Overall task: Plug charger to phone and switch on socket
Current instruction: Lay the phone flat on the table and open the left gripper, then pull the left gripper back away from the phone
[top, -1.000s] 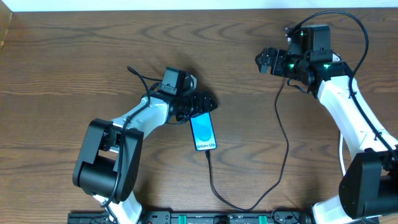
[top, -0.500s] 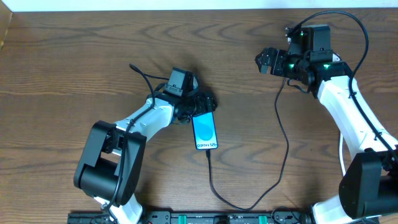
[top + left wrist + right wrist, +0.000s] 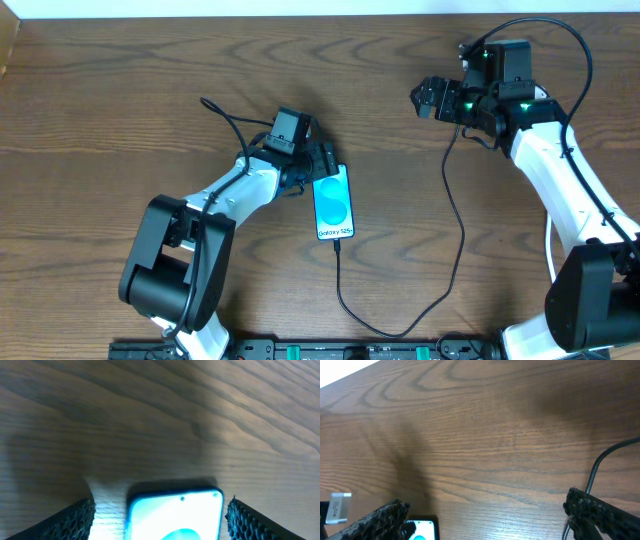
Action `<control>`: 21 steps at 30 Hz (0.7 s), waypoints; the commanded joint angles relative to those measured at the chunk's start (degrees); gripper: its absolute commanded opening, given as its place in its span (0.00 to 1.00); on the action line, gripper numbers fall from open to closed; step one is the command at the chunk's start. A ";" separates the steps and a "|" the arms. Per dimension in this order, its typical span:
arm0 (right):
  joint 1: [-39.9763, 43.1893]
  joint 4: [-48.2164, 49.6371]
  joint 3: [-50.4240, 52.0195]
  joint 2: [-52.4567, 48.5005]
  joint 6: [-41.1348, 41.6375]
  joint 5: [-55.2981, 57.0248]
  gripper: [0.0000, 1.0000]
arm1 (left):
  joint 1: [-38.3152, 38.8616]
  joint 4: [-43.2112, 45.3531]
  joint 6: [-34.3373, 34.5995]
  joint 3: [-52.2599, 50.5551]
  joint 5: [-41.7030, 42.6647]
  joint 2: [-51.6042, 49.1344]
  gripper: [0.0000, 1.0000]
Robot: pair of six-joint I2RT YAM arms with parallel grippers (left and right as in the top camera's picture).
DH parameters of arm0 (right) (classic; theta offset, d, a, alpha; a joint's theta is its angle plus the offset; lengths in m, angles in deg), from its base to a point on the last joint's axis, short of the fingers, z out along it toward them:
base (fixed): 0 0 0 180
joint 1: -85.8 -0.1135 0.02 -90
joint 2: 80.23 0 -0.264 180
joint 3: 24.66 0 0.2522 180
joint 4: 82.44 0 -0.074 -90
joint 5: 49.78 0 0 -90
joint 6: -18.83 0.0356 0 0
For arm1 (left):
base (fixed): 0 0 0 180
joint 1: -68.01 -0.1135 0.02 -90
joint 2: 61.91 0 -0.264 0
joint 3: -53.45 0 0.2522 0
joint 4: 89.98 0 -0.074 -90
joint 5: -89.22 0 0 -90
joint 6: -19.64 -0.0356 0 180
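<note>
Wooden tabletop [image 3: 100, 100]: phone [image 3: 333, 203], nudged rightward, meets charger [image 3: 345, 300] at its lower edge, so plugging seems done; left gripper [image 3: 160, 512] spread astride it, right gripper [image 3: 420, 100] parted.

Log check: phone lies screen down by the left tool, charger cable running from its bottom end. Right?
No: the phone lies screen up, lit blue display showing in the overhead view. Rest holds: left tool beside it, charger cable at its bottom end.
</note>
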 commanded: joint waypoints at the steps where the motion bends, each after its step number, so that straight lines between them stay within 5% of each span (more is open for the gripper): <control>1: -0.37 0.13 -0.09 0.39 -0.87 0.24 0.99 | -1.09 -2.12 -0.70 -2.97 -8.57 -2.51 0.86; 11: -0.37 0.39 -0.09 0.39 -0.90 0.28 0.99 | -6.95 -5.16 -6.25 -2.97 -11.65 12.63 0.86; 21: -0.39 0.74 -0.09 0.39 -0.87 0.26 0.99 | -10.16 -32.20 -15.69 -2.97 -14.16 36.09 0.86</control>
